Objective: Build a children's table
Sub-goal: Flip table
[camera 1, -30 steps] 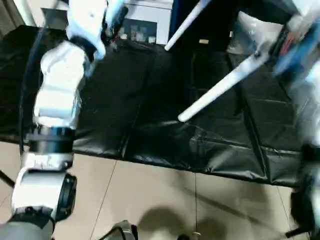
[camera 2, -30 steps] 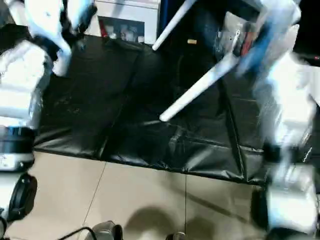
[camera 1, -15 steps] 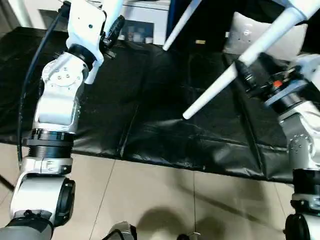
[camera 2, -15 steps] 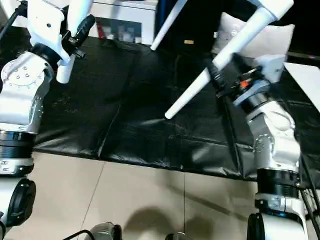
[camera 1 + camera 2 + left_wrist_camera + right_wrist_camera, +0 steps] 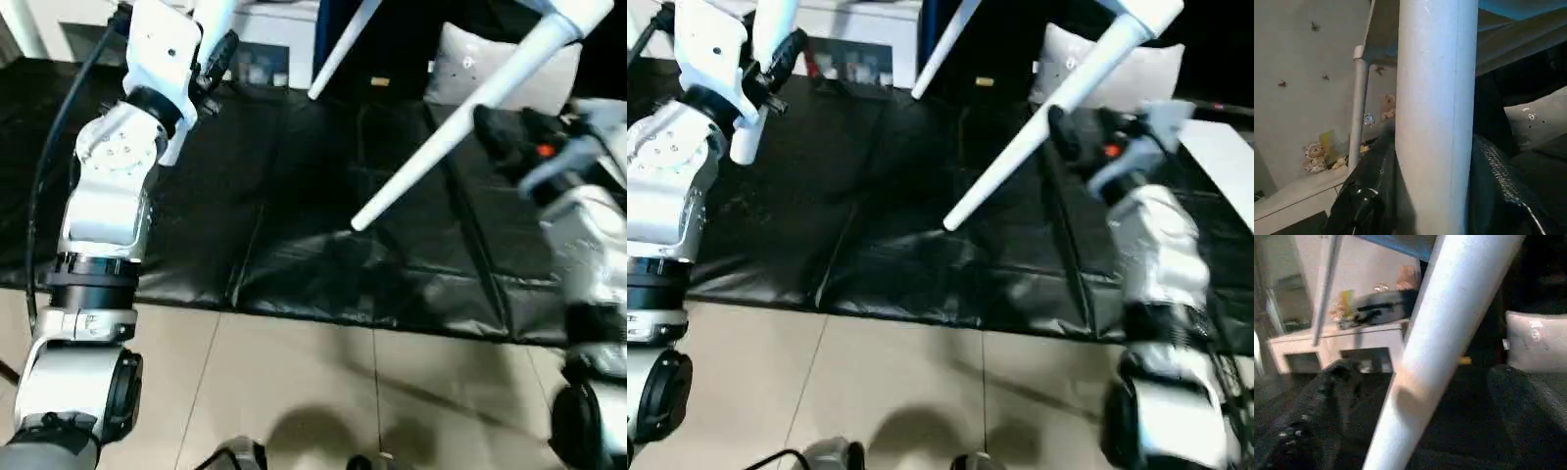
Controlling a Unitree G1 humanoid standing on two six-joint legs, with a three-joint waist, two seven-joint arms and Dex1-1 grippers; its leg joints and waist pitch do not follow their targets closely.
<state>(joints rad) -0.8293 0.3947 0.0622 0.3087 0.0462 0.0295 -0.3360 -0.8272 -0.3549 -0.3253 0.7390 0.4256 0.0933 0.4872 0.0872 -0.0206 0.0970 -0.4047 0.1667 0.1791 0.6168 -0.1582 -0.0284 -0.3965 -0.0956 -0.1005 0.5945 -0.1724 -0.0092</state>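
The children's table is lifted off the floor, its white legs slanting down over the mat. My left gripper (image 5: 211, 59) is shut on one leg (image 5: 1435, 122), with a black finger (image 5: 1371, 196) pressed against each side of it. A part of the table top's underside (image 5: 1386, 29) and another leg (image 5: 1357, 112) show behind it. My right gripper (image 5: 502, 122) stands open just short of a long leg (image 5: 460, 122); that leg (image 5: 1440, 347) runs in front of the wide-spread fingers (image 5: 1312, 421), not yet between them. Farther back, a third leg (image 5: 338, 49) slants down.
A black padded mat (image 5: 294, 196) covers the floor ahead, with beige tiles (image 5: 294, 392) near me. A white cushion (image 5: 470, 64) lies at the back right. A white cabinet (image 5: 265, 49) stands behind the mat, and soft toys (image 5: 1312, 156) sit on a low shelf.
The right arm was a blur at the upper right a second ago and now holds its open gripper just short of the long leg. The left gripper has kept its hold.
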